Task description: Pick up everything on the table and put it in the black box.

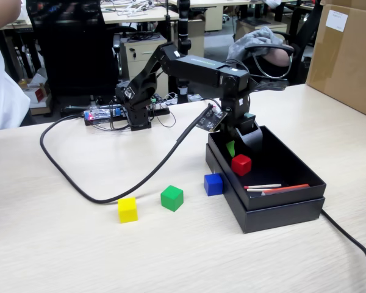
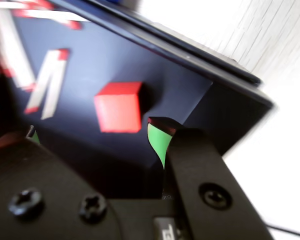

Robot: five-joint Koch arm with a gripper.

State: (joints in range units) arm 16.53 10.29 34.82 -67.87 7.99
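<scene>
Beige wood-grain table [image 1: 79, 244] (office behind)

No legible text anywhere. White label [image 1: 336, 20] on brown carton [image 1: 348, 55]: print too small to read. Gripper [image 2: 162, 197] base shows cropped, unreadable characters in wrist view.

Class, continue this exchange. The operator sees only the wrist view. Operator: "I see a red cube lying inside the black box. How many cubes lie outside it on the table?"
Observer: Three: a yellow cube, a green cube and a blue cube.
Operator: Which is nearest the box?
Observer: The blue cube, right beside the black box; I cannot tell if they touch.
Operator: Anything else lying near them?
Observer: A black cable curves across the table behind the yellow and green cubes.
</scene>
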